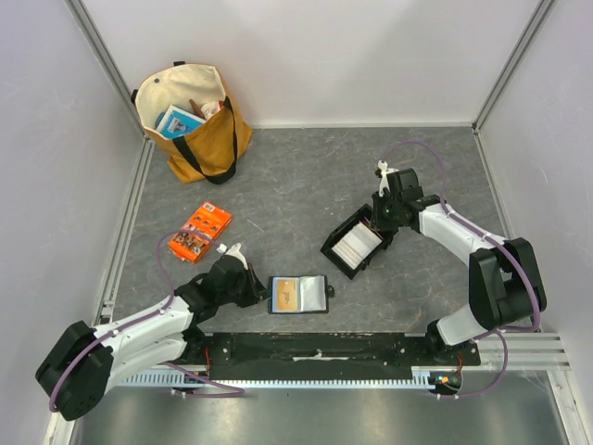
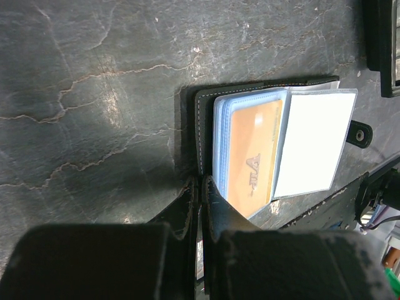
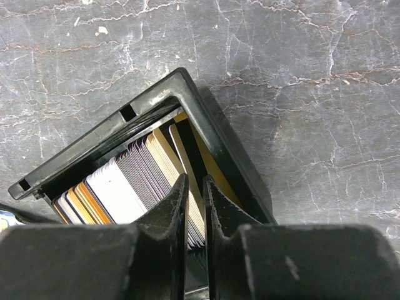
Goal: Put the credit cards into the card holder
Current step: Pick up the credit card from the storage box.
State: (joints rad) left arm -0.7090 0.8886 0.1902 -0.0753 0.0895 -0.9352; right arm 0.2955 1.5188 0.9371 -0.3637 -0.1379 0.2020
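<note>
Clamping the card holder (image 2: 203, 131) in the closed left hand (image 2: 201, 194), pinning it open for loading; reaching to pinch one card from the credit cards (image 3: 119, 187) racked in the black tray (image 3: 206, 119), beyond-right of the holder, with the narrowed right hand (image 3: 195, 187).

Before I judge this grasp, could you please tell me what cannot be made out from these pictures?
- Right wrist: whether the right gripper is pinching one of the credit cards; its own fingers cover the contact.
- Right wrist: the card count in the tray; fingers and frame edge cut the stack off.
- Top: print on the card inside the card holder, too small.
- Top: most tote bag contents, hidden by its walls.
</note>
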